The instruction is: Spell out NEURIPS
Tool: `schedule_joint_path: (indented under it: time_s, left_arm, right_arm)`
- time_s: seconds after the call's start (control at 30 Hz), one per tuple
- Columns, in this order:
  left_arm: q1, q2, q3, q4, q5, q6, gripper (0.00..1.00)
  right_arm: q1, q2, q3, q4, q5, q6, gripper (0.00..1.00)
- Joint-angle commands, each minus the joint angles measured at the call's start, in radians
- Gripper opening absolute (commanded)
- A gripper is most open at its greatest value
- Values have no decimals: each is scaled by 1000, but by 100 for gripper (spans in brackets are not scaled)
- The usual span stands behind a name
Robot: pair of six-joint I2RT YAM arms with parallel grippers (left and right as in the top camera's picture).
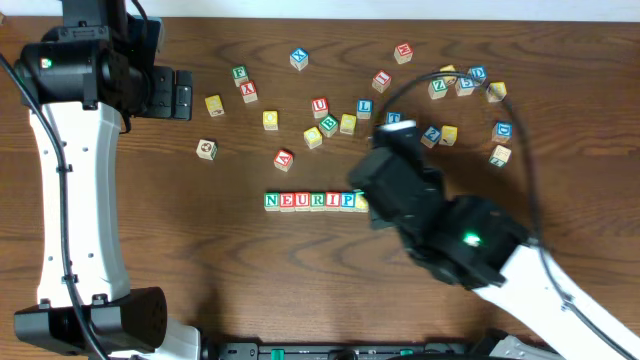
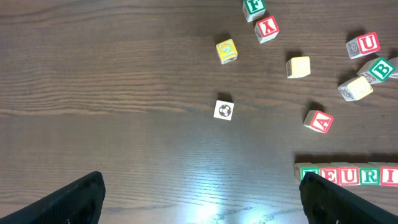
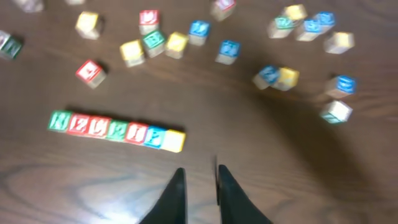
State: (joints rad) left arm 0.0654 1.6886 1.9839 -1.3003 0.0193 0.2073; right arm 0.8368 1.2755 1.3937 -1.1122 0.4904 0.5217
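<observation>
Across the overhead view, the dark wooden table (image 1: 200, 270) fills my screen. I've got the left arm (image 1: 60, 190) running up the 9 o'clock side, white link and black joints. The right arm (image 1: 480, 245) reaches in from 5 o'clock toward the centre, with a green light glowing on its housing.

Up at 10 o'clock, the left gripper (image 2: 202, 177) hovers over bare wood. Its fingers are spread wide, released, with nothing between them.

On its own camera, the right gripper (image 3: 200, 177) shows two dark fingers parted by only a slim gap. Wood shows through the gap and nothing is held.

The NEURIPS row (image 1: 312, 201) lies at the centre of the table in a straight line from 9 to 3 o'clock, each cube touching the next. I can read N, E, U, R, I, P from above. A yellow cube (image 3: 173, 140) closes the 3 o'clock end, touching the P. From overhead the right wrist hides most of it, and I can't make out its letter. It sits at 11 o'clock from the right fingertips, near but not touching them.

The loose cubes (image 1: 465, 82) are scattered from 10 to 2 o'clock of the row, well apart from it. The red A cube (image 1: 284, 158) is the nearest, at 11 o'clock. The soccer-ball cube (image 2: 224, 110) stands alone farther toward 10 o'clock.
</observation>
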Motion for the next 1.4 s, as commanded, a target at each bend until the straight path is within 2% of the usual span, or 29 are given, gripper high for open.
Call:
schedule_joint_path:
  time_s: [0.0, 0.1, 0.13, 0.17, 0.2, 1.37]
  left_arm:
    - [3, -8, 16, -1, -12, 6, 98]
    - [3, -8, 16, -1, -12, 5, 98]
    - [3, -8, 16, -1, -12, 5, 98]
    - [3, -8, 16, -1, -12, 5, 98]
    - [3, -8, 16, -1, -12, 5, 98]
    - [3, -8, 16, -1, -12, 5, 98]
  right_arm:
    - [-56, -52, -1, -22, 35, 5, 24]
    - [-106, -84, -1, -47, 34, 5, 48]
    - [-120, -92, -1, -53, 34, 5, 63]
    - [-132, -97, -1, -61, 34, 4, 89]
    - [-141, -101, -1, -67, 34, 2, 99]
    - [-154, -104, -1, -82, 30, -22, 99]
